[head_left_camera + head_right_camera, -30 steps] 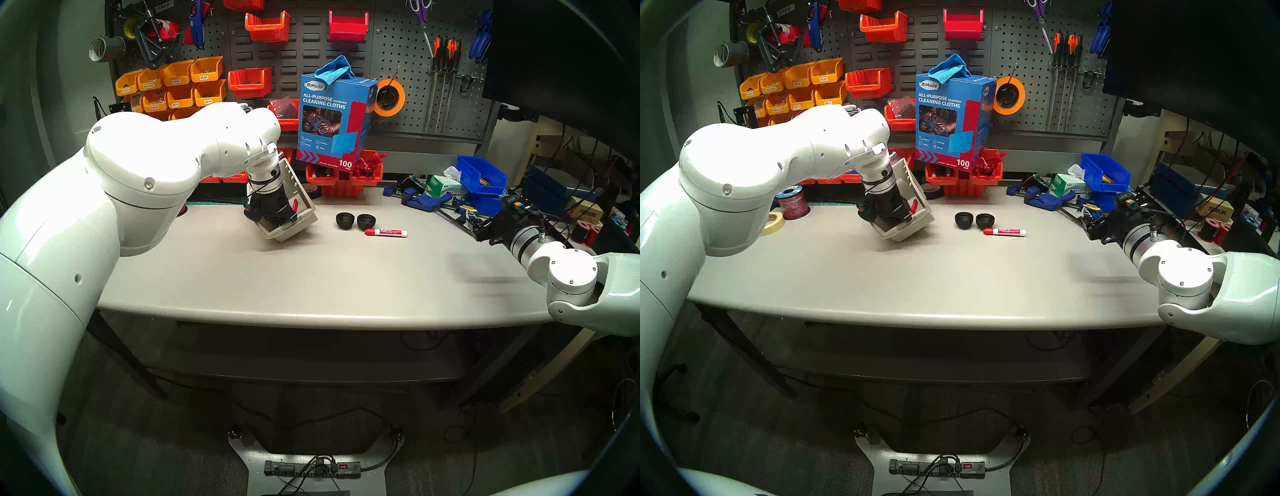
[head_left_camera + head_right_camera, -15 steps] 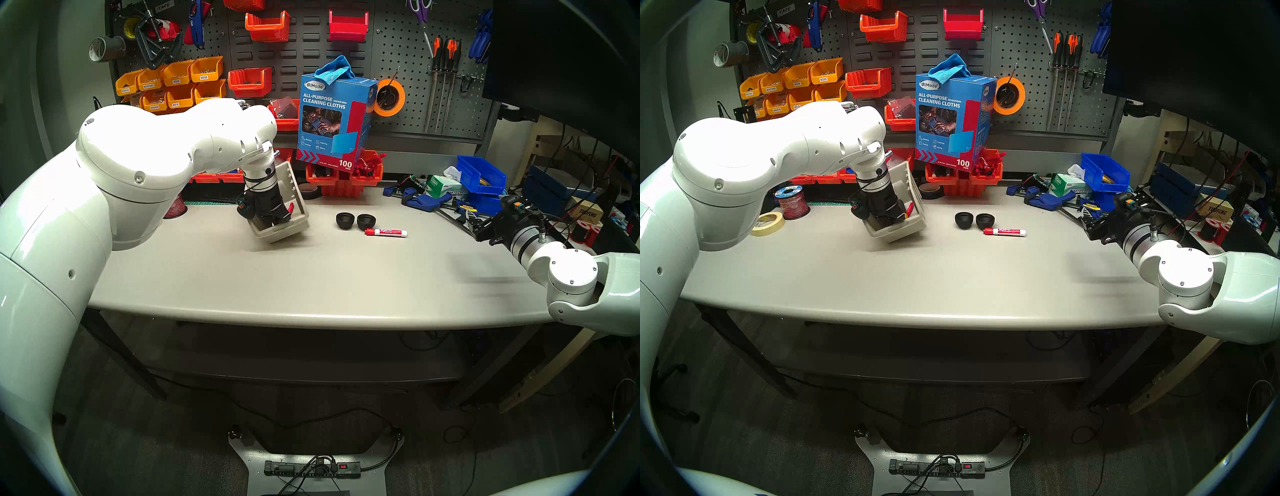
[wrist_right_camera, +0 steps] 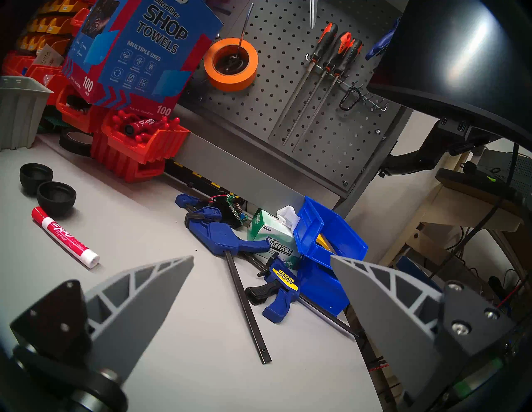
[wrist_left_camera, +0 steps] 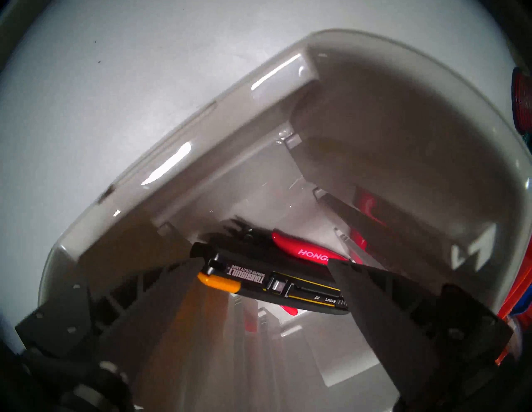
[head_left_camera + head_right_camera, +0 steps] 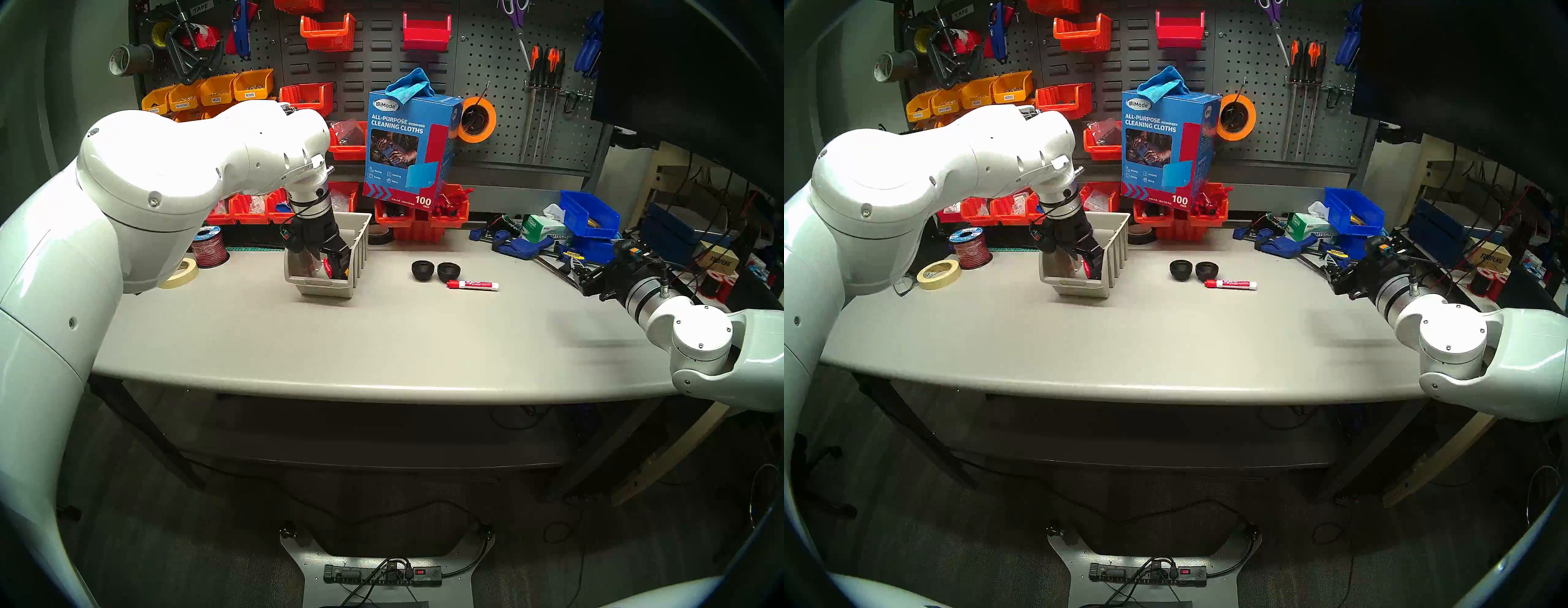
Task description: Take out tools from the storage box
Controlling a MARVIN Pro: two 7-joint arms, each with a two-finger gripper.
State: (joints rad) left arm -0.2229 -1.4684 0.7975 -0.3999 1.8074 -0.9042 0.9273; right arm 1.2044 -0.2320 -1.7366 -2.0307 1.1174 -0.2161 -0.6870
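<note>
The beige storage box (image 5: 326, 271) sits upright toward the back-left of the desk (image 5: 382, 339), with two tools inside: the black utility knife (image 4: 276, 284) with yellow marks and a red-handled tool (image 4: 302, 250) under it. My left gripper (image 4: 266, 269) hangs inside the box, fingers spread wide at either end of the knife; I don't think I'm gripping it. Already out, mid-desk: two black cups (image 5: 436, 271) and the Expo marker (image 5: 472, 285). My right gripper (image 3: 262, 260) idles open at the right edge. So roughly halfway.
</note>
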